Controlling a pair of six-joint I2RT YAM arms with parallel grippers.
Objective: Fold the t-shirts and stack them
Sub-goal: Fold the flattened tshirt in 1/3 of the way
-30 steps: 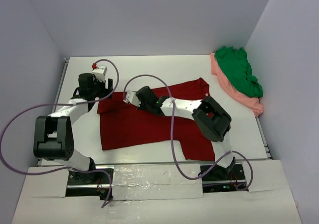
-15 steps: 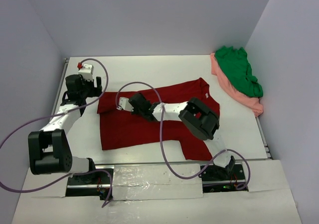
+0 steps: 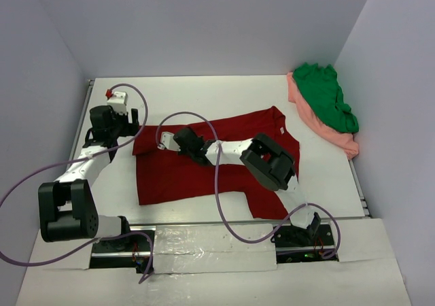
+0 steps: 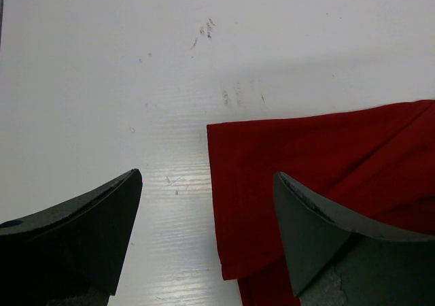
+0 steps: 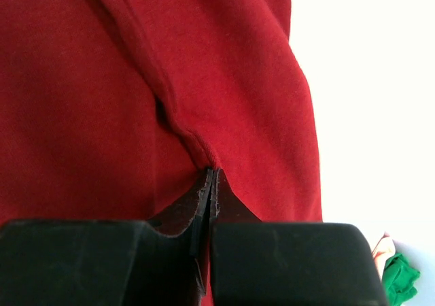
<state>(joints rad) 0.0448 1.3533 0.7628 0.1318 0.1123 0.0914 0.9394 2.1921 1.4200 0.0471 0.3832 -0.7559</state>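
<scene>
The dark red t-shirt lies spread flat across the middle of the table, with a small pale label at its far right. My right gripper is down on the shirt's upper left part. Its jaws are shut on a raised ridge of the dark red t-shirt, which runs right into the right gripper. My left gripper hangs open just above the table. The shirt's left corner lies between the left gripper fingers, untouched. The green t-shirt lies bunched on the salmon pink one.
The green and pink pile sits in the far right corner against the right wall. Walls close the table in on the left, back and right. Purple cables loop above both arms. The white table shows bare behind the red shirt.
My right gripper slid left across the red shirt and closed on a fold. My left gripper pulled back to the left, off the shirt's edge, and stayed open.
</scene>
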